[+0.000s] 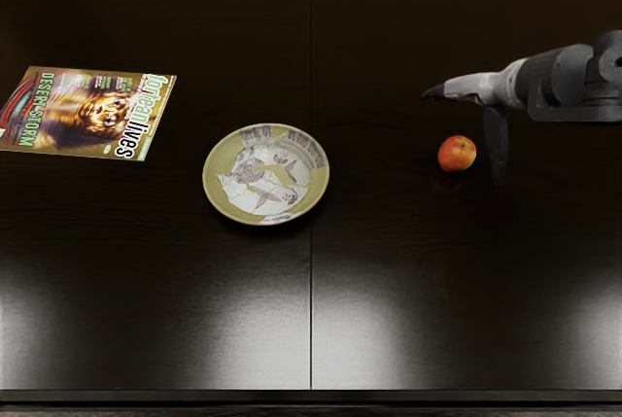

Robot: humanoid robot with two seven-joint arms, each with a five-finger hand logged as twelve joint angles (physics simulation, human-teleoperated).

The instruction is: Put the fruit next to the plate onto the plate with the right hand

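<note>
A small red-orange apple [457,154] rests on the dark table to the right of a yellow patterned plate [265,173], apart from it by a wide gap. My right hand [476,111] comes in from the right edge and hovers just above and right of the apple. Its fingers [442,91] stretch out leftward and the thumb [496,145] hangs down beside the apple, holding nothing. No left arm shows.
A magazine [86,112] lies flat at the far left of the dark table [311,300]. A seam runs down the table's middle, under the plate's right edge.
</note>
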